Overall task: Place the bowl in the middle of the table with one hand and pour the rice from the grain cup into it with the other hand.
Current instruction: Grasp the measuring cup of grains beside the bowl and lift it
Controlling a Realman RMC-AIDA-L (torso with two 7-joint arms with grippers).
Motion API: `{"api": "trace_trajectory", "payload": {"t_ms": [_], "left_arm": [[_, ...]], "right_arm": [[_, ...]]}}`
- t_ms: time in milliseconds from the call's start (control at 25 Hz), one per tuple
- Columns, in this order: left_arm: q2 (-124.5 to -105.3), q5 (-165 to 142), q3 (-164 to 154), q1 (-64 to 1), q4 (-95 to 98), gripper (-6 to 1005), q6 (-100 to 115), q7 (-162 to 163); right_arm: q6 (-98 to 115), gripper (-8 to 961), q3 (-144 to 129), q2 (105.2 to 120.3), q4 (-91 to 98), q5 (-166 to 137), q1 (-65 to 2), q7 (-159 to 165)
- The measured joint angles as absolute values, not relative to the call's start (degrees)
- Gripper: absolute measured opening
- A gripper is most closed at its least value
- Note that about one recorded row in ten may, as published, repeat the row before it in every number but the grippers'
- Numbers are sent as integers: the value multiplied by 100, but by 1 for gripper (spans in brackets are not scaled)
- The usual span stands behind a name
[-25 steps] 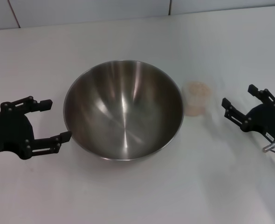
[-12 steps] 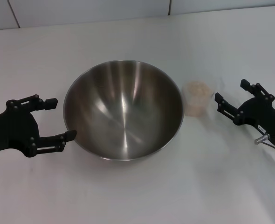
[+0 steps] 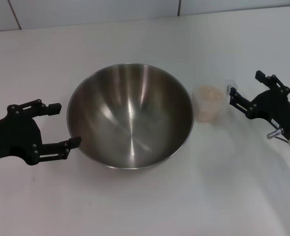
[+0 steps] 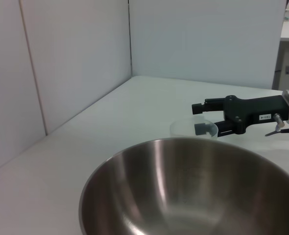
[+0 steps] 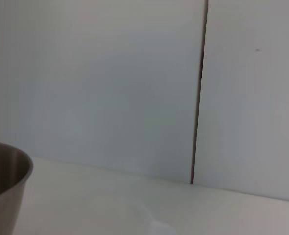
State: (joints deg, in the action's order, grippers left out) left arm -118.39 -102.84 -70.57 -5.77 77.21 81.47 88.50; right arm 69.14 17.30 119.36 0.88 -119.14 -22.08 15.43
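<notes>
Large shiny stainless-steel mixing bowl (image 3: 130,116) sits mid-desk (image 3: 145,206), left pincer (image 3: 56,126) spread just beside its rim, apparently released; right pincer (image 3: 246,90) spread beside the small clear plastic grain cup (image 3: 208,103) of pale rice (image 3: 208,92), lined up to grasp.

Left claw (image 3: 56,125) low at 9 o'clock, fingers spread wide, pointing toward 3 o'clock, one finger (image 3: 43,106) farther off, other nearer. Black left arm runs off at 9 o'clock. Right claw (image 3: 246,87) at 3 o'clock, fingers parted, aimed toward 10 o'clock, wrist angled off toward 4 o'clock. From left wrist, right claw (image 4: 199,117) seen reaching in level, black body, silver wrist behind.
</notes>
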Motion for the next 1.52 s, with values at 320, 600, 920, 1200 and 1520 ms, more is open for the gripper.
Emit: {"api": "trace_trajectory", "payload": {"t_ms": [320, 600, 920, 1200, 1520], "left_arm": [[-11839, -10284, -7067, -586, 7713, 859, 8134, 8851], [-11839, -10283, -7076, -590, 7709, 859, 8142, 8851], [-11848, -10523, -7113, -624, 7707, 859, 8142, 8924], [-11848, -10530, -7123, -642, 7715, 860, 8143, 8928], [-11848, -10540, -7129, -676, 7710, 860, 8148, 8930]], "right_arm": [[6909, 830, 1757, 11936, 75, -11914, -2324, 1539], [7058, 748, 1984, 11945, 9, -11914, -2276, 1268], [7065, 521, 2046, 11952, -113, -11917, -2208, 1075], [7075, 205, 2048, 11945, -114, -11918, -2197, 1072], [7557, 31, 2093, 11943, -114, -11918, -2090, 1012]]}}
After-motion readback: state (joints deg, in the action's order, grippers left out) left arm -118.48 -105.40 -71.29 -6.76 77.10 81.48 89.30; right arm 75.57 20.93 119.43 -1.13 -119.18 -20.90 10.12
